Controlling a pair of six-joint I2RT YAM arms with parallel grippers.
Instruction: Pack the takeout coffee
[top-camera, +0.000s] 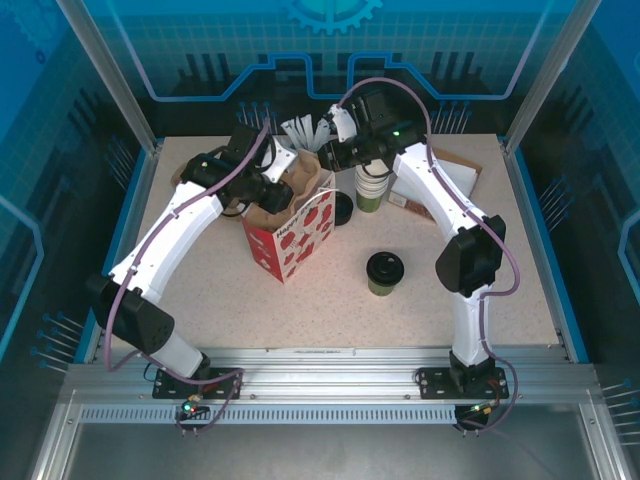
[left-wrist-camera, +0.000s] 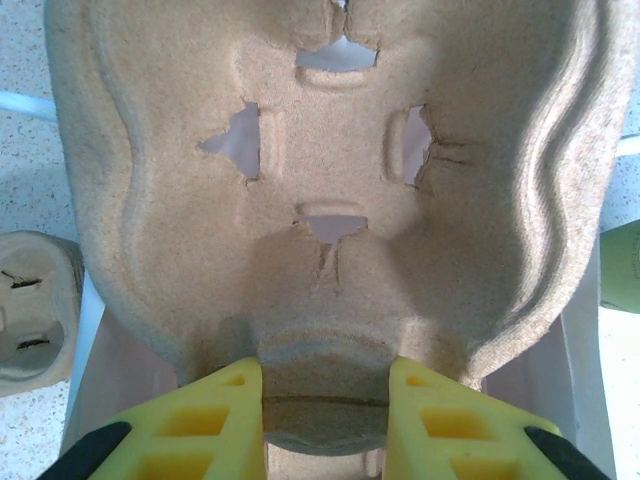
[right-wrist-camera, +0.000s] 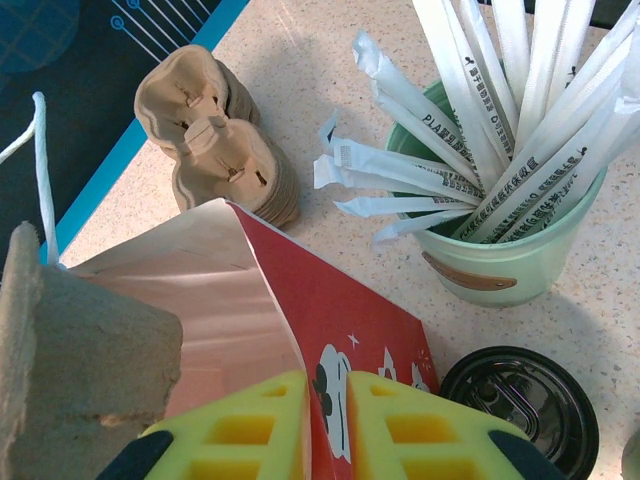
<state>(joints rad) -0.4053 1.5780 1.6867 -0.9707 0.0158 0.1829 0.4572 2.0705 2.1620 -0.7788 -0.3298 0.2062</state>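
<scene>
gripping the lip of a pulp carrier (left-wrist-camera: 330, 180), the left gripper (left-wrist-camera: 325, 415) has its yellow fingers (left-wrist-camera: 215, 420) clenched one on each side of the tray's near edge. the carrier hangs tilted over the open mouth of the red-and-white paper bag (top-camera: 295, 240). the right gripper (right-wrist-camera: 328, 420) is pinched on the bag's rim, with the red wall running up between its fingers. from the right wrist, the carrier's rounded edge shows inside the bag's pale lining at the left.

the takeout coffee (top-camera: 385, 272) stands upright on the table (top-camera: 250, 310) with its black lid on. it is to the right of the bag and nearer the arm bases, well apart from both grippers and touching nothing. bare tabletop lies all around it, and between it and the near edge.

the far side is tighter. a loose black lid (right-wrist-camera: 520, 400) lies flat just beside the bag's right wall, and the stack of cups (top-camera: 372, 185) stands close past it, under the right forearm. the pale-green cup of straws (right-wrist-camera: 500, 250) stands behind the bag, its wrapped sticks fanning out over the rim. a stack of carriers (right-wrist-camera: 220, 140) sits by the table's far left edge, near the blue border.
</scene>
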